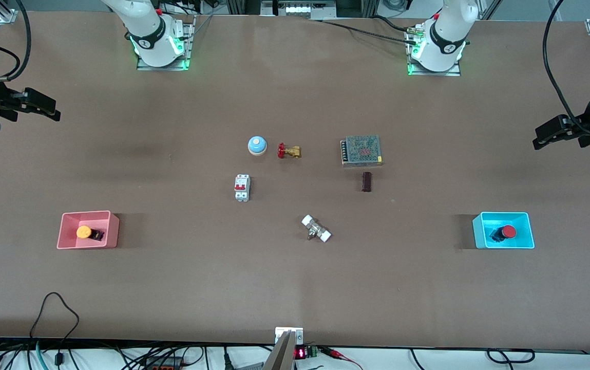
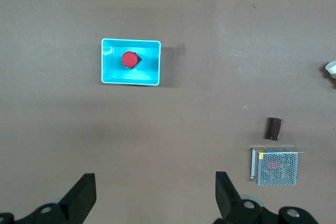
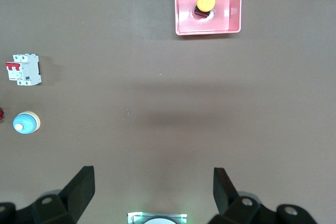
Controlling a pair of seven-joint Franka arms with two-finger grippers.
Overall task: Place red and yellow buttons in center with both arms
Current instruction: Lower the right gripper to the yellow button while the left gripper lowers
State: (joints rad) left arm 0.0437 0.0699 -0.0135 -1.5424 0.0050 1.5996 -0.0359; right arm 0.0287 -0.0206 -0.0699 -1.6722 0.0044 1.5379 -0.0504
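You're at the start: both the left gripper point(image 2: 152, 198) and right gripper point(image 3: 151, 192) hover, fingers spread, so drop them toward the round red-capped button point(image 1: 506, 232) and yellow-capped button point(image 1: 84, 232) in their trays.

On the worktop point(image 1: 295, 288) we see a blue bell point(image 1: 257, 145) with a brass valve point(image 1: 289, 151) just beside it at its 3 o'clock. A white circuit breaker point(image 1: 242, 187) lies at the bell's 6 o'clock. We find a mesh power supply point(image 1: 361, 150), a dark brown block point(image 1: 366, 182) near its 6 o'clock, a white-capped fitting point(image 1: 316, 228), a pink tray point(image 1: 112, 228) and a cyan tray point(image 1: 527, 226).
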